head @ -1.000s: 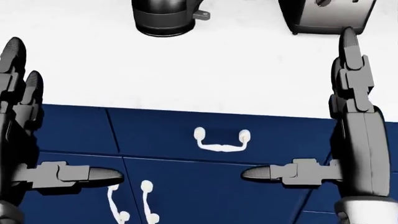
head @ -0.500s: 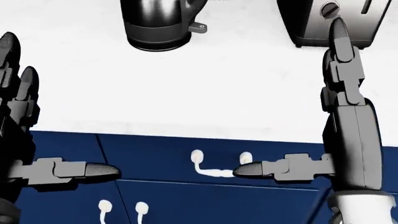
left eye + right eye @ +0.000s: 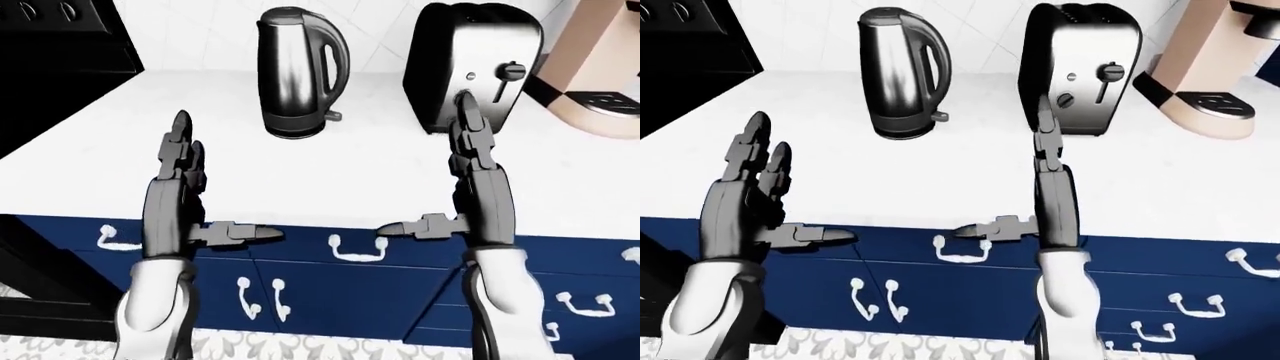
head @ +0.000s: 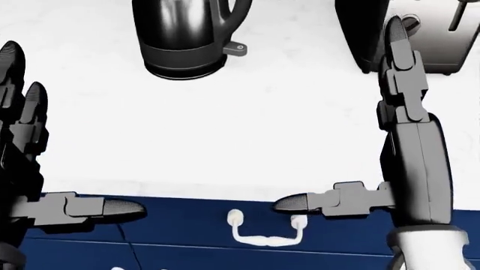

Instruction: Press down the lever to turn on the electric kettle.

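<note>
White countertop [image 3: 330, 165] above navy drawers: my left hand [image 3: 178, 196] and right hand [image 3: 478, 184] hover open and empty, fingers extended, lined up short of the tall brushed-steel electric kettle [image 3: 296, 71], whose small grey base lever [image 4: 234, 49] waits unpressed beside a chrome toaster [image 3: 1080, 67].

The kettle [image 3: 296, 71] is a tall, shiny steel jug with a dark lid, a dark looped handle on its right side and a dark round base. It stands upright on the white bench [image 3: 330, 176], toward the top of the left-eye view. Its small grey lever [image 3: 331, 115] juts from the base, lower right, below the handle.
</note>
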{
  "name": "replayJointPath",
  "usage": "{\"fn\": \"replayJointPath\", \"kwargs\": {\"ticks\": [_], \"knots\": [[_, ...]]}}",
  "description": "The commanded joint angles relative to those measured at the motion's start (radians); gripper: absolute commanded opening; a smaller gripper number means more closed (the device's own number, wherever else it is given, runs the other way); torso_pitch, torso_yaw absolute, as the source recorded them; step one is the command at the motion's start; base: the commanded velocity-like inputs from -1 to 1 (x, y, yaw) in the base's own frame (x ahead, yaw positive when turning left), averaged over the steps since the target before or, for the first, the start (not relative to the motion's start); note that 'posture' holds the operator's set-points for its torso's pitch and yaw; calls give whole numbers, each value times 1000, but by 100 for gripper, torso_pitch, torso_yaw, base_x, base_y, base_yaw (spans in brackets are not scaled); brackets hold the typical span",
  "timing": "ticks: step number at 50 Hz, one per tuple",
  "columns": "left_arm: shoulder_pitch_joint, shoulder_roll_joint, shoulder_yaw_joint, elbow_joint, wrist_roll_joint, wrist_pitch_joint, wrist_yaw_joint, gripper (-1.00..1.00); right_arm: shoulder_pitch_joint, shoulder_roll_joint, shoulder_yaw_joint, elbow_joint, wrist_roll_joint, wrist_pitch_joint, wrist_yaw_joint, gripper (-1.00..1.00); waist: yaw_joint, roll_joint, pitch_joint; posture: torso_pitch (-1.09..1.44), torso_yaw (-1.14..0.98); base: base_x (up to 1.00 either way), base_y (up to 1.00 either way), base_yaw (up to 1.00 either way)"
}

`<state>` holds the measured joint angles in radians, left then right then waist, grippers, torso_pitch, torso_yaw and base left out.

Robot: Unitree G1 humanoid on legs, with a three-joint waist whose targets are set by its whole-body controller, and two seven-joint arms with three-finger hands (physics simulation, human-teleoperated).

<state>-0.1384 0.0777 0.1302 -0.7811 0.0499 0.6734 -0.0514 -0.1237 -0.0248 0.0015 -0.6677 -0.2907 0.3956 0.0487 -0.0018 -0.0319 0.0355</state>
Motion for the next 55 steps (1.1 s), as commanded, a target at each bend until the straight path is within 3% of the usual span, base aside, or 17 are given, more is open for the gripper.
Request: {"fn": "replayJointPath", "kwargs": {"ticks": [1, 8, 11, 12, 14, 19, 24, 25, 27, 33, 36, 45, 47, 49, 50, 52, 55], "knots": [[-22, 13, 14, -35, 2, -24, 1, 100, -21, 3, 10, -29, -2, -22, -1, 100, 6, -15, -15, 0, 0, 10, 0, 0], [-22, 12, 19, -33, -2, -27, 2, 100, -26, 6, 16, -30, -7, -19, 1, 100, 0, 52, -2, 0, 0, 11, 0, 0], [-20, 13, 20, -34, -2, -28, 1, 100, -26, 8, 26, -29, -15, -19, 1, 100, -3, 139, -27, 0, 0, 10, 0, 0], [-20, 13, 21, -33, -3, -27, 2, 100, -27, 9, 26, -27, -15, -18, 2, 100, 9, 93, -16, 0, 0, 10, 0, 0], [-20, 13, 19, -31, -2, -30, 2, 100, -29, 10, 23, -25, -13, -17, 1, 100, 8, 104, -14, 0, 0, 11, 0, 0], [-12, 11, 17, -26, -1, -41, 3, 100, -32, 13, 31, -17, -21, -18, -2, 100, 10, 60, -12, 0, 0, 11, 0, 0], [-10, 11, 20, -34, -3, -36, 1, 100, -32, 18, 45, -12, -27, -21, -3, 100, 11, -38, -21, 0, 0, 10, 0, 0], [-8, 10, 20, -31, -3, -39, 2, 100, -35, 20, 49, -7, -29, -22, -3, 100, 2, 4, -17, 0, 0, 10, 0, 0], [-7, 10, 22, -32, -5, -39, 2, 100, -37, 21, 53, -4, -32, -22, -2, 100, 2, -10, -18, 0, 0, 10, 0, 0], [-7, 10, 23, -33, -6, -39, 3, 100, -44, 26, 62, 1, -38, -23, 2, 100, 1, 48, -2, 0, 0, 10, 0, 0], [-6, 10, 23, -33, -6, -41, 3, 100, -47, 29, 66, 5, -41, -23, 2, 100, -5, 125, -19, 0, 0, 10, 0, 0], [-3, 8, 26, -41, -11, -37, 4, 100, -53, 37, 80, 13, -51, -24, 4, 100, 8, 55, -10, 0, 0, 11, 0, 0], [-9, 10, 32, -44, -16, -31, 5, 100, -65, 39, 81, 12, -53, -15, 5, 100, 11, 23, -11, 0, 0, 11, 0, 0], [-8, 12, 34, -44, -18, -32, 6, 100, -72, 40, 83, 13, -56, -10, 6, 100, 10, -38, -31, 0, 0, 10, 0, 0], [-7, 12, 35, -44, -19, -34, 7, 100, -74, 41, 84, 17, -55, -12, 5, 100, 0, 6, -21, 0, 0, 11, 0, 0], [-9, 14, 36, -43, -20, -32, 8, 100, -78, 43, 88, 24, -58, -13, 4, 100, 1, -6, -16, 0, 0, 11, 0, 0], [-8, 14, 36, -44, -21, -33, 9, 100, -82, 43, 88, 25, -59, -12, 6, 100, 1, 17, -17, 0, 0, 10, 0, 0]]}}
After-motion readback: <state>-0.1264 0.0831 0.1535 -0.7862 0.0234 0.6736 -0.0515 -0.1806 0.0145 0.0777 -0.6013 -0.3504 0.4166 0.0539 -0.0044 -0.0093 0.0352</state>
